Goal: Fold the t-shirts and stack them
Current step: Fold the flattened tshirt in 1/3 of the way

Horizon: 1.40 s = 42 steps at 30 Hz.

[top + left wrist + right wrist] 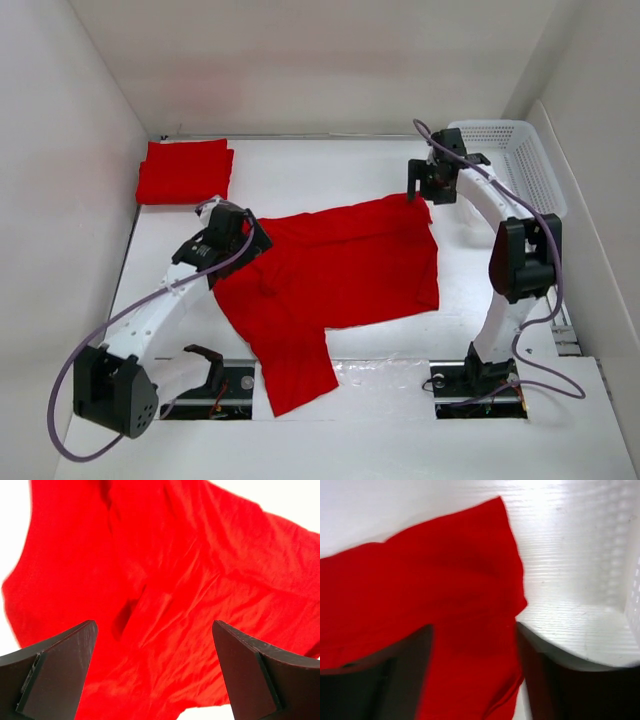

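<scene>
Starting at the far left, the folded t-shirts lie in the back corner of the table, right beside the left gripper; next, the left gripper hovers over the left edge of the spread t-shirt, its jaws wide apart and clasping nothing, the cloth lying loose beneath them; the spread t-shirt covers the middle of the table, rumpled near the left gripper, with one part trailing toward the near edge between the arm bases; at its far right corner the right gripper hangs with jaws parted, the red corner under them and, as far as the blurred wrist view tells, not pinched; just beyond stands the white basket. Risks, as I judge them: a fold made over those creases would lock them in; a pinch through doubled cloth would drag both layers; the trailing part could catch on the base mounts; a wide swing on the right could knock the basket.
</scene>
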{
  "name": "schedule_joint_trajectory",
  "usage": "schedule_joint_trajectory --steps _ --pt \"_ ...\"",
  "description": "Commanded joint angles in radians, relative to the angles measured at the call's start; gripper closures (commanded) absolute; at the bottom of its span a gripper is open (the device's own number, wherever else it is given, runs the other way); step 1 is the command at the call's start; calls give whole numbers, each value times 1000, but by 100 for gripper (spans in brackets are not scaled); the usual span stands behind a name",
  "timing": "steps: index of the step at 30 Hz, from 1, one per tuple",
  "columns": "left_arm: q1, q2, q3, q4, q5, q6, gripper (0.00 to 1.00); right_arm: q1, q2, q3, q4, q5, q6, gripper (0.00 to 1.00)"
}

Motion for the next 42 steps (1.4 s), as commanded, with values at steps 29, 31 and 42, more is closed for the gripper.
schedule_joint_trajectory --steps 29,31,42 --pt "209 661 175 567 -101 111 0 0 272 138 159 -228 73 0" --pt "218 711 197 537 -122 111 0 0 284 164 132 -237 73 0" --pt "229 667 255 459 -113 102 30 0 276 181 79 -194 61 0"
